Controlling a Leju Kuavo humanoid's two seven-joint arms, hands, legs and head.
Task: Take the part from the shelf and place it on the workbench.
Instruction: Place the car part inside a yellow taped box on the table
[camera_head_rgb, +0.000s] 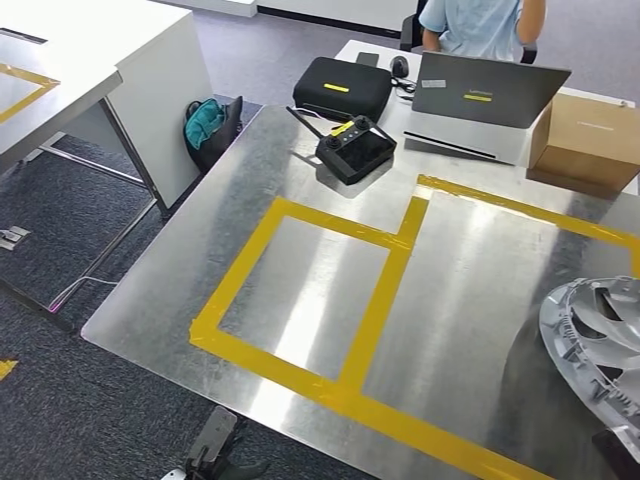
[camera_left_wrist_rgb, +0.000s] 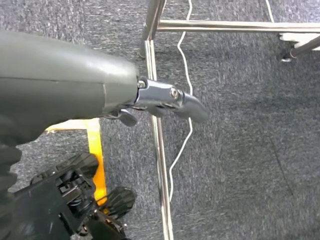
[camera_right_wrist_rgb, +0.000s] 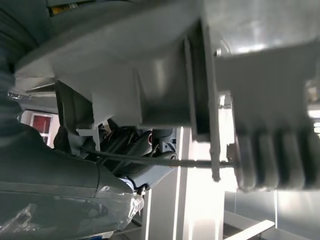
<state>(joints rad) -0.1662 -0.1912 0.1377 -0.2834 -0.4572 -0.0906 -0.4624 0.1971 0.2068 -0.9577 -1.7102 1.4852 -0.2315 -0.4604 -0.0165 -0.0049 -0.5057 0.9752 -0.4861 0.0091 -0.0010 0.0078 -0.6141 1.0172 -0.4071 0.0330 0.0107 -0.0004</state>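
The part (camera_head_rgb: 596, 340) is a silver-grey wheel cover with spokes and ribs, at the right edge of the head view, over the near right of the metal workbench (camera_head_rgb: 468, 280). Whether it touches the surface I cannot tell. My right hand (camera_head_rgb: 620, 452) shows as a dark shape under its near rim. In the right wrist view the part (camera_right_wrist_rgb: 170, 75) sits very close, with my right hand (camera_right_wrist_rgb: 143, 150) gripping it from behind, dark fingers against its inner ribs. My left hand (camera_left_wrist_rgb: 158, 97) hangs beside the bench over grey carpet, fingers apart, holding nothing.
Yellow tape (camera_head_rgb: 377, 300) marks rectangles on the bench. At its far side lie a black controller (camera_head_rgb: 355, 148), a black case (camera_head_rgb: 341, 88), a laptop (camera_head_rgb: 483, 100) and a cardboard box (camera_head_rgb: 589, 140); a person (camera_head_rgb: 475, 25) sits behind. A white table (camera_head_rgb: 75, 70) and a backpack (camera_head_rgb: 211, 125) stand at the left.
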